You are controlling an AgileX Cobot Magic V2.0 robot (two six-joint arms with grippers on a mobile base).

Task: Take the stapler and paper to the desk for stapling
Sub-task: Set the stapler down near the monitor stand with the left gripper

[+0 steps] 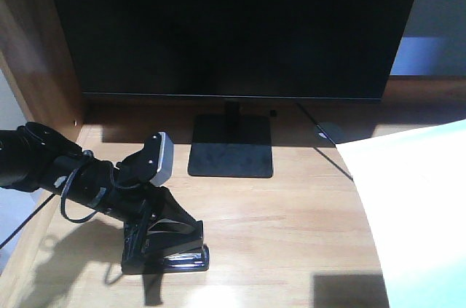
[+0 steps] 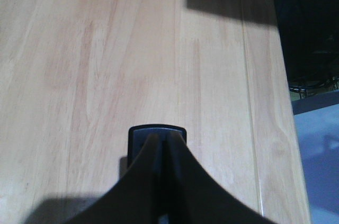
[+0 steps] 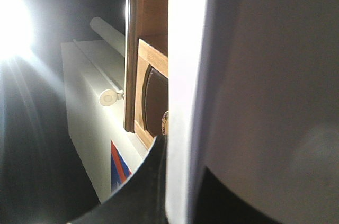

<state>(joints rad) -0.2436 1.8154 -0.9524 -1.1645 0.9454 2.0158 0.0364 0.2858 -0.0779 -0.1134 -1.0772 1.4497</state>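
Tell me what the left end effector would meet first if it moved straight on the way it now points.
The desk. The left end effector points down at it, shut on the stapler, which would likely press in first; any gap is unclear.

Light wood worktop (image 1: 291, 213). Black monitor stand (image 1: 231, 146) upper centre; stapler (image 1: 182, 258) resting lower left; thin cable (image 1: 328, 149) upper right.

Front view over desk (image 1: 291, 228) facing monitor (image 1: 233, 24), left wrist close above (stapler (image 1: 169, 253) shared), right against paper (image 3: 188, 75)
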